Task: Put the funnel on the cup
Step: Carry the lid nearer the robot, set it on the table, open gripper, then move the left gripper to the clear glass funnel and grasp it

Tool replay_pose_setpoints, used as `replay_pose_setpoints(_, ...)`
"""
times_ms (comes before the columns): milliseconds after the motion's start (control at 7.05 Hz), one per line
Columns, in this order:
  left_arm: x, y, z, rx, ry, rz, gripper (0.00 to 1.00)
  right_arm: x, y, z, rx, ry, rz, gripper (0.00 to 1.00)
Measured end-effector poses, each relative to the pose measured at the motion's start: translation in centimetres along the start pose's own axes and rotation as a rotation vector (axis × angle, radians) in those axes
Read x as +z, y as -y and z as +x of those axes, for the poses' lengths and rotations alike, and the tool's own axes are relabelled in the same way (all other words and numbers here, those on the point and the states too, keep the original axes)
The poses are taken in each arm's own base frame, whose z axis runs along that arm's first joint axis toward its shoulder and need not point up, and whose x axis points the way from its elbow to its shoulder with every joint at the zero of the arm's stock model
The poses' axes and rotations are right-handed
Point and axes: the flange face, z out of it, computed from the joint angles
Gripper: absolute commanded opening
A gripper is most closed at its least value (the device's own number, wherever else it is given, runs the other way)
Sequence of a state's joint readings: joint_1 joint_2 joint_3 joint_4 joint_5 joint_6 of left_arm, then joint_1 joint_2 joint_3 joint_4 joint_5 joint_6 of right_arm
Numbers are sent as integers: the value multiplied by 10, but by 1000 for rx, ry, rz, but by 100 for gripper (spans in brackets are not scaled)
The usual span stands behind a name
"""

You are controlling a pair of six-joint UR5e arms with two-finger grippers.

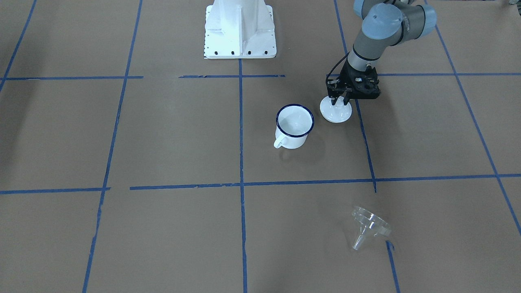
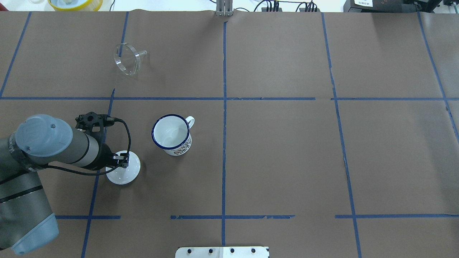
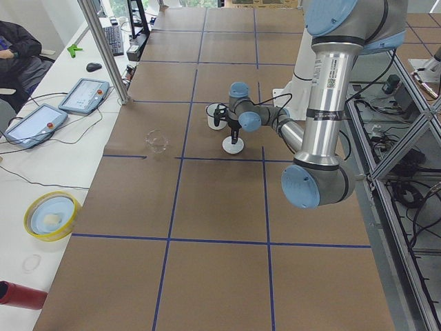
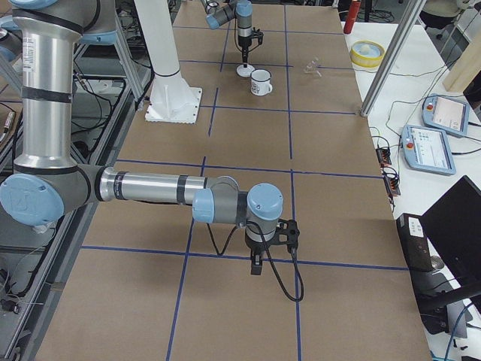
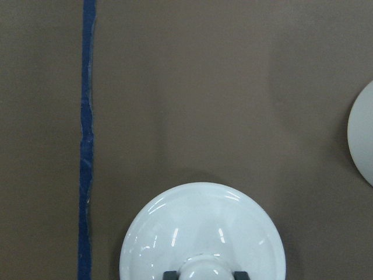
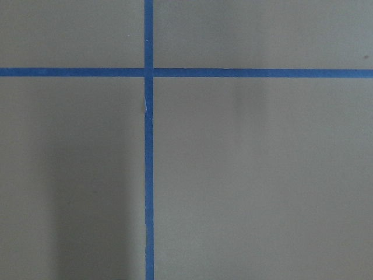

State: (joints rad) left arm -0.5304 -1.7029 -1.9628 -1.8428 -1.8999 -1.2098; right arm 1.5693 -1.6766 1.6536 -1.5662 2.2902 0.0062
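Observation:
The clear funnel (image 1: 368, 226) lies on its side on the brown paper, far from the robot on its left side; it also shows in the overhead view (image 2: 127, 59). The white cup (image 1: 294, 126) with a dark blue rim stands upright and empty near the middle (image 2: 171, 135). My left gripper (image 1: 338, 101) points down over a round white lid (image 2: 125, 173) that rests on the table beside the cup. In the left wrist view its fingers (image 5: 169, 274) sit against both sides of the lid's knob. My right gripper (image 4: 255, 265) hangs well above bare table, and I cannot tell if it is open.
The white robot base (image 1: 239, 28) stands at the near table edge. A yellow bowl (image 3: 49, 215), a red cylinder (image 3: 17, 295) and control tablets (image 3: 83, 94) lie beyond the paper's far edge. Blue tape lines grid the paper.

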Motion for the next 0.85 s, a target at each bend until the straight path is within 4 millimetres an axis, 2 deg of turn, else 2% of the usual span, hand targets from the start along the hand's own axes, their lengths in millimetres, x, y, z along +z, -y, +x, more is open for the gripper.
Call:
replay_pose_setpoints(142,-5,1,3,-4,-9,8,100,0,0,0,0,0,0,100)
replay_pose_setpoints(284,-24,6,7,-8,-36,33,100,0,0,0,0,0,0,100)
replay_pose_setpoints(426,-58,29,4,-35,-73,97,100,0,0,0,0,0,0,100)
replay_pose_setpoints(568,-97,64,-6,-96,-107,182,100,0,0,0,0,0,0,100)
replay_pose_setpoints(709,-125,92,-13,-200,-152,252,100,0,0,0,0,0,0,100)
replay_pose_setpoints(851,-137,112,-17,-328,-234,302,100,0,0,0,0,0,0,100)
